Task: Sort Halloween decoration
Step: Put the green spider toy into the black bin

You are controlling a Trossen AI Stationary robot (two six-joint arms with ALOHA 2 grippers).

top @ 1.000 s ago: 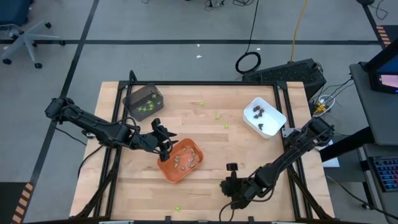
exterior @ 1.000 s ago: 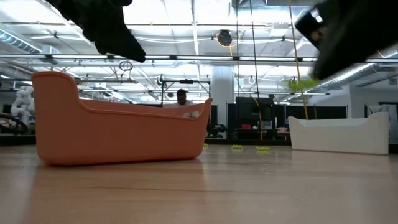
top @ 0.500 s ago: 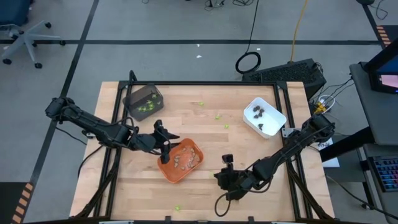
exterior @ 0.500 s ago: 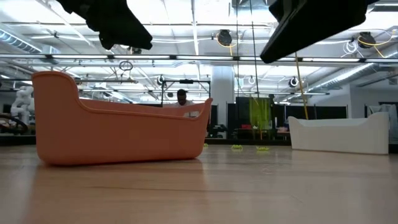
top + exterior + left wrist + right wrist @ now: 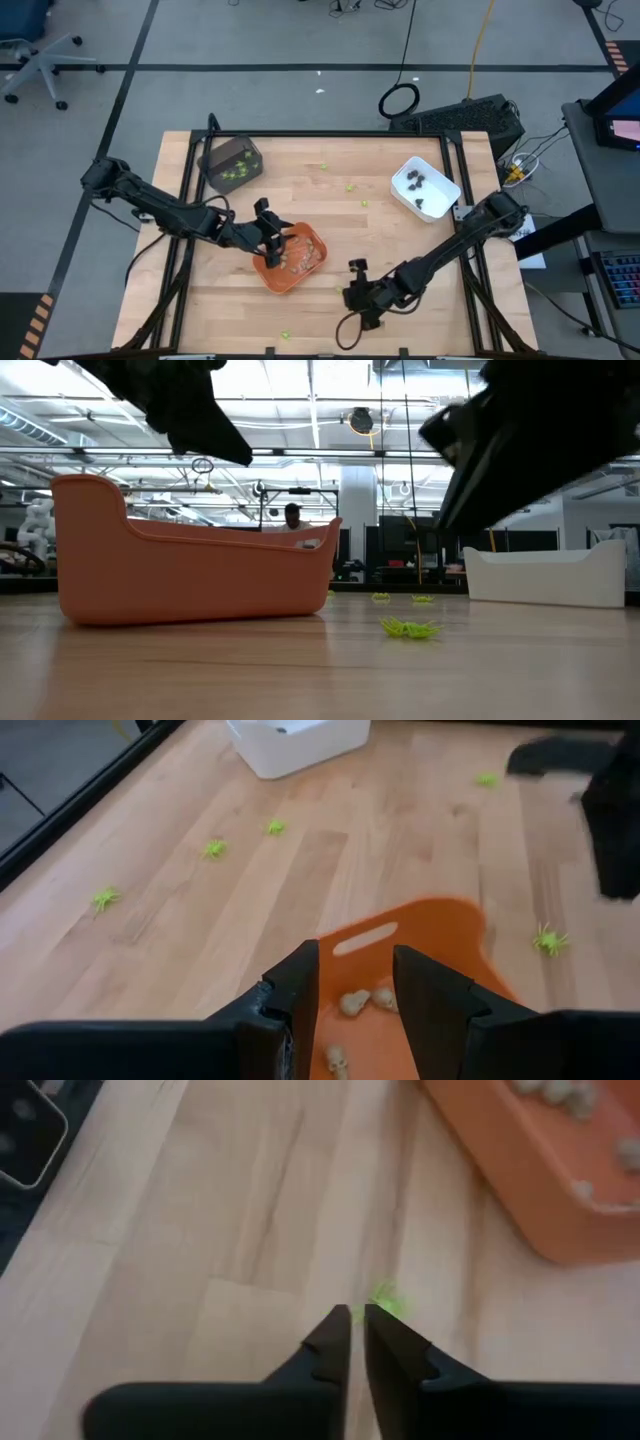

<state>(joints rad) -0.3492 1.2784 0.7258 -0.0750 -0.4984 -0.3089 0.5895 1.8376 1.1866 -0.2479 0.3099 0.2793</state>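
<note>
The Halloween decoration is tiny pieces. Tan-grey ones [image 5: 350, 1003] lie in the orange tray [image 5: 300, 268], dark ones [image 5: 415, 181] in the white tray [image 5: 440, 172], and lime-green ones in the dark grey tray [image 5: 231, 163]. More green ones lie loose on the wood [image 5: 350, 186]. My left gripper [image 5: 355, 960] hangs open over the orange tray's left end, nothing between its fingers. My right gripper [image 5: 357, 1315] hovers low near the table's front, fingers parted by a narrow slit. A green piece [image 5: 385, 1302] lies on the table just beyond its tips.
Loose green pieces dot the far middle of the table [image 5: 323, 167] [image 5: 364, 203], and one lies near the front edge [image 5: 286, 335]. The white tray stands at the far right, the dark grey tray at the far left. Bare wood stretches between the trays.
My right gripper has gone toward the table's left edge and a little down. The lime-green piece that hung at it has dropped and now lies on the table. My left gripper has shifted slightly right, over the orange tray.
</note>
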